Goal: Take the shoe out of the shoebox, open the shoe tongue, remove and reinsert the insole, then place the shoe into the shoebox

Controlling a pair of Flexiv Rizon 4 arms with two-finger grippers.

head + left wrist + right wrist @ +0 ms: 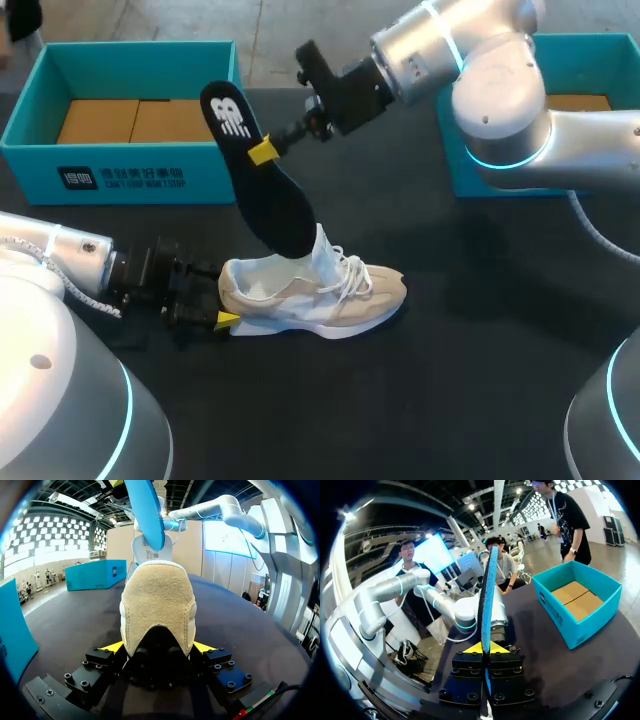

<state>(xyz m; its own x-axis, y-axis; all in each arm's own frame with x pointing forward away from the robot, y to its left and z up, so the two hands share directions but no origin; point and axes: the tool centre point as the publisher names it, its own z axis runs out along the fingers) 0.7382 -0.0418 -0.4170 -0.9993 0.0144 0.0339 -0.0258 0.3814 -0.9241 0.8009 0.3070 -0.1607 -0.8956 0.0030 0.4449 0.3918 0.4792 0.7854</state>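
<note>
A beige and white shoe (320,295) lies on its sole on the black table, toe to the right. My left gripper (222,305) is shut on its heel; in the left wrist view the yellow tips flank the suede heel (157,605). A black insole (260,170) with a blue underside (147,510) stands steeply tilted, its lower end above the shoe's opening by the raised tongue. My right gripper (263,151) is shut on the insole's upper part, and its wrist view shows the insole (487,595) edge-on between the yellow tips (483,647).
A teal shoebox (130,175) with cardboard inside stands open at the back left, also seen from the right wrist (580,625). A second teal box (455,175) sits at the back right under my right arm. Bare black table lies in front of the shoe.
</note>
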